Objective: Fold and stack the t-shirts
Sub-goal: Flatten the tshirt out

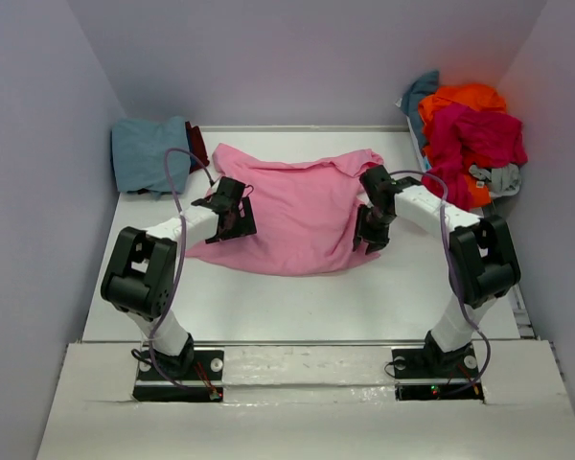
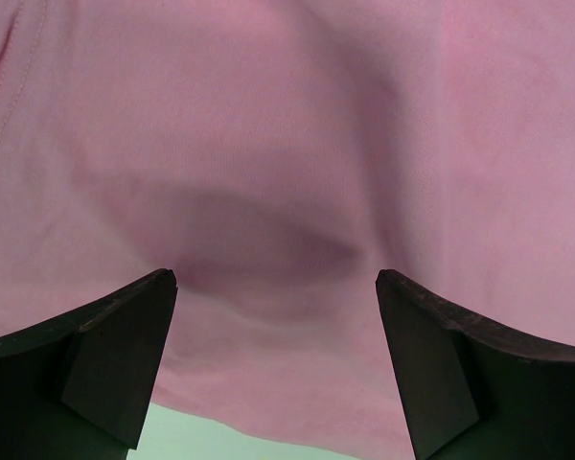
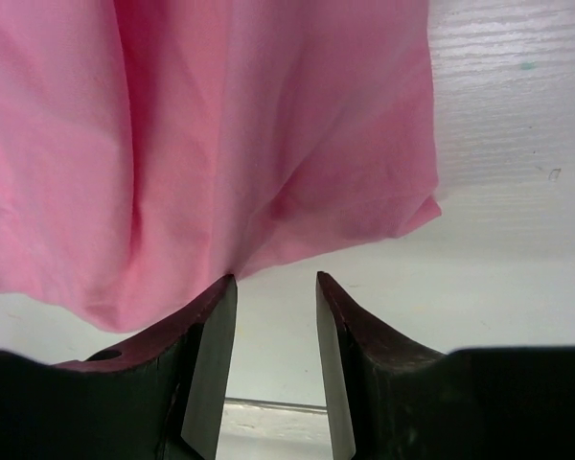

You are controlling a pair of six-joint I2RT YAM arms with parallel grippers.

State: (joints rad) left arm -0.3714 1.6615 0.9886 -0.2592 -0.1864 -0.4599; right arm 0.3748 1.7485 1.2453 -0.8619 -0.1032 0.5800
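The light pink t-shirt [image 1: 292, 206] lies spread and rumpled in the middle of the table. It fills the left wrist view [image 2: 287, 144] and the upper left of the right wrist view [image 3: 220, 125]. My left gripper [image 1: 232, 213] is open over the shirt's left edge, jaws wide apart with pink cloth under them [image 2: 276, 278]. My right gripper [image 1: 369, 235] is open at the shirt's right edge, jaws a little apart with bare table between them [image 3: 276, 280]; the left fingertip [image 3: 216, 297] touches the cloth edge. A dusty teal-blue t-shirt [image 1: 149, 153] lies folded at the back left.
A heap of t-shirts sits at the back right: orange [image 1: 465, 98], crimson-magenta [image 1: 474, 139], teal [image 1: 420, 91] and grey [image 1: 498, 178]. A dark red cloth [image 1: 197, 146] peeks beside the teal-blue shirt. Walls enclose the table [image 1: 297, 307] on three sides.
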